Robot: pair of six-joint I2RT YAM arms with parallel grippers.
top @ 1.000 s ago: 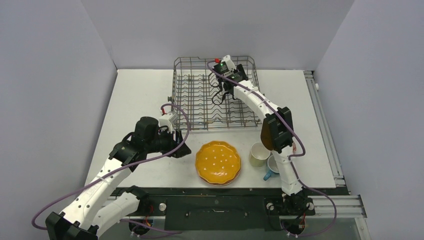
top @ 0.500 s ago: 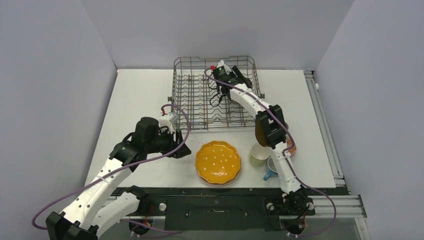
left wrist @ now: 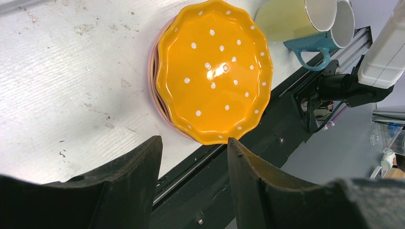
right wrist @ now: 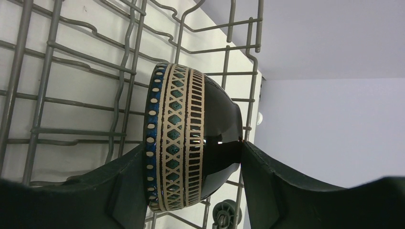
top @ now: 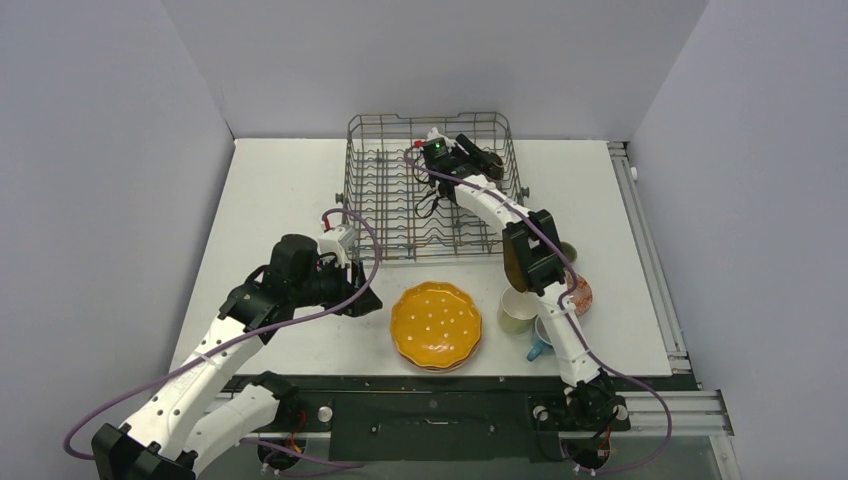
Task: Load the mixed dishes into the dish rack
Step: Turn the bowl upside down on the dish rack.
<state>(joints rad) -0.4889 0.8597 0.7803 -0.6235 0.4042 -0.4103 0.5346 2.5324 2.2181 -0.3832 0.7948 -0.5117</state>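
While its two fingers press from both sides, the right pincer (right wrist: pixel 191 157) is pinching the bowl (right wrist: pixel 184 114): one finger is at the rim side, the other at the dark foot. In the wrist view the rim is turned toward the wires and the foot away from them, and the blue and cream patterned band shows between. The bowl is inside the rack (top: pixel 385 200), in its far right part, near the side wall. Whether it already rests on the wires I cannot tell.

The left pincer (left wrist: pixel 193 148) is spread, with nothing between its fingers. It hangs over the surface (top: pixel 280 190), just left of the orange plate (left wrist: pixel 212 71) and apart from it. This plate lies on top of a pink plate (left wrist: pixel 153 67), near the front edge of the surface. Right of this stack are the yellow mug (left wrist: pixel 286 19) and the blue mug (left wrist: pixel 315 40), close beside each other, well apart from the rack.
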